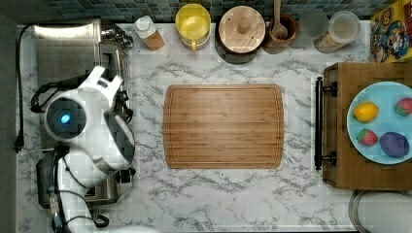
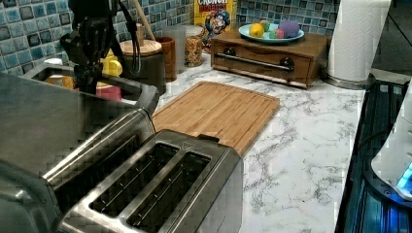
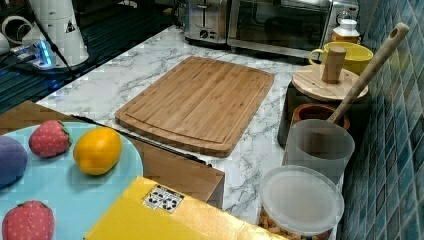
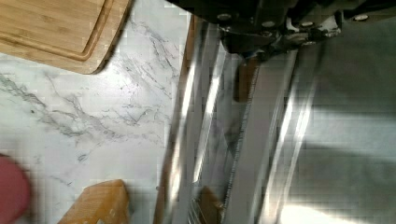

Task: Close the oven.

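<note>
The oven [image 1: 63,53] is a large steel box at the top view's left, with my arm hanging over its front edge. In the right view, the oven [image 3: 280,22] stands at the far end of the counter and its glass door looks upright, at or close to the oven's face. The left view has my dark gripper [image 2: 88,58] pointing down just above the oven's [image 2: 58,116] top front edge and bar handle [image 2: 141,94]. In the wrist view my gripper [image 4: 268,42] sits right over the door's steel edge, beside the handle [image 4: 187,116].
A two-slot toaster [image 2: 160,184] stands beside the oven. A wooden cutting board [image 1: 223,126] lies mid-counter. Jars, a yellow mug [image 1: 193,24] and a lidded canister line the tiled back wall. A wooden box [image 1: 340,165] carries a plate of toy fruit.
</note>
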